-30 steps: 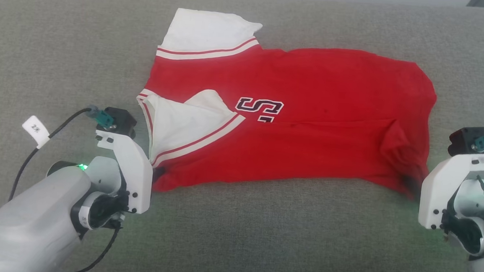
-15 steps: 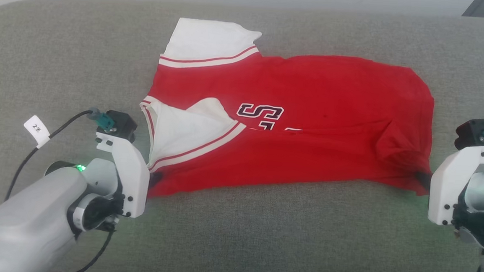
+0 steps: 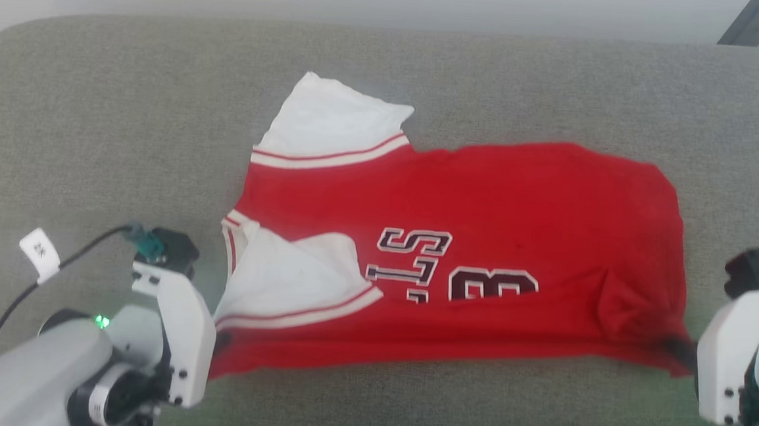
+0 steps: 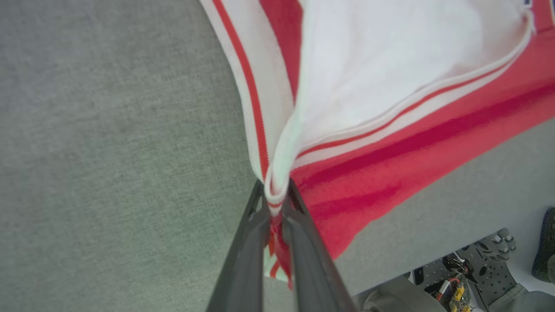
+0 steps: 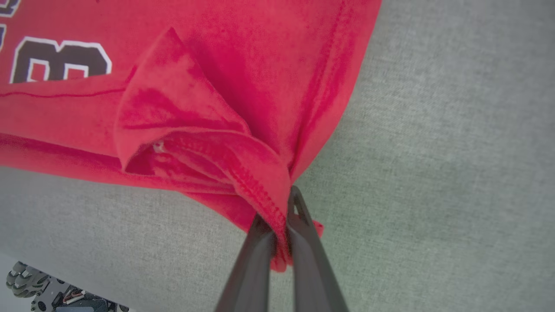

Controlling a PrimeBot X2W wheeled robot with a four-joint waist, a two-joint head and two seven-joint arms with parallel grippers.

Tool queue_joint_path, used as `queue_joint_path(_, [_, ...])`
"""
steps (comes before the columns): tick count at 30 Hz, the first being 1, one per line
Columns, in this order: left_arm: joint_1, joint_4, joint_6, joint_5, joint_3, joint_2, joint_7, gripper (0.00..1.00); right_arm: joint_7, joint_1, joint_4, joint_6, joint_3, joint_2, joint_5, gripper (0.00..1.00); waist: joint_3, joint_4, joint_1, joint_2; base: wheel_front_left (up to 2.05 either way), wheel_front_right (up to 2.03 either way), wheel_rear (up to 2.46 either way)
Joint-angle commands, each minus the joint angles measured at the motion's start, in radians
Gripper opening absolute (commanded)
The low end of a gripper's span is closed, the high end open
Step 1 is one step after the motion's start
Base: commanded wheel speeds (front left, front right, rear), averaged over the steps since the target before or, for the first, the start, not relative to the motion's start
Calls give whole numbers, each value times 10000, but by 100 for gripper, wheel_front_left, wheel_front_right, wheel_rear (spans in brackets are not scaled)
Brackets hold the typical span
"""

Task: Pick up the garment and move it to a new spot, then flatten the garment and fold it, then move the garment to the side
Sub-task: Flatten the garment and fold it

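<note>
The left gripper [image 4: 274, 195] clenches the garment [image 3: 486, 200] at its striped trim, the right gripper [image 5: 282, 203] its hem. Probably a cushion [image 3: 95, 123] beneath.

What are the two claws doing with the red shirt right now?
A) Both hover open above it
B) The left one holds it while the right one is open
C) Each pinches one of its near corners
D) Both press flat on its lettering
C: the left claw is shut on the shirt at its striped trim, and the right claw is shut on its stitched red hem.
</note>
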Motion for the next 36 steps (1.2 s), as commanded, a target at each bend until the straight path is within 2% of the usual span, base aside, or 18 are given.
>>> queue_joint_path(1, [229,-144,191,26,-13,194,-46,0,39,223,-98,-22,-118,-58,47,0,2,17,0,-1,0,0,0])
queue_joint_path(6, [805,-683,527,62,-165,307,-270,0,-143,842,-111,-22,-156,234,196,0,40,31,0,-1,0,0,0])
queue_joint_path(9, [1018,-532,486,16,-259,140,-375,0,-304,970,143,-21,-48,416,264,0,37,-10,0,-1,0,0,0])
queue_joint_path(10, [1076,-431,443,18,-307,93,-384,5,-377,969,245,-21,23,445,246,0,30,-27,0,-1,0,0,0])
queue_joint_path(11, [1099,-310,404,74,-379,62,-389,14,-463,936,351,-21,91,460,204,7,21,-52,0,-1,0,0,0])
queue_joint_path(12, [1117,-195,356,114,-415,22,-412,26,-581,884,435,-21,154,458,155,35,7,-75,0,-1,0,0,0])
queue_joint_path(13, [1150,-106,320,84,-417,-26,-450,43,-742,835,498,-21,180,465,107,79,-18,-102,0,-1,0,0,0])
queue_joint_path(14, [1158,-18,288,61,-402,-55,-468,62,-875,785,573,-22,213,477,72,100,-45,-126,0,-1,0,0,0])
queue_joint_path(15, [1114,52,268,136,-420,-24,-482,86,-978,742,641,-22,234,492,76,100,-82,-155,0,-1,0,0,0])
queue_joint_path(16, [1071,80,255,137,-411,-9,-466,100,-1062,684,675,-21,256,482,108,100,-108,-174,0,-1,0,0,0])
queue_joint_path(23, [688,-547,409,288,-156,605,-316,100,-1692,584,461,-19,257,291,214,100,-328,-355,0,-1,0,0,0])
queue_joint_path(28, [329,-1414,614,356,216,1414,-193,100,-2432,527,-221,-17,148,324,153,100,-325,-553,0,-1,0,0,0])
queue_joint_path(31, [-23,-1706,614,477,486,1782,-320,100,-3330,387,-780,-16,259,370,26,100,-243,-752,0,-1,0,0,0])
queue_joint_path(35, [-614,-1593,291,552,902,1865,-524,100,-5173,69,-1336,-13,242,798,-293,100,-8,-1127,0,-1,0,0,0])
queue_joint_path(36, [-614,-1593,291,552,902,1865,-524,100,-5173,69,-1336,-13,242,798,-293,100,-8,-1127,0,-1,0,0,0])
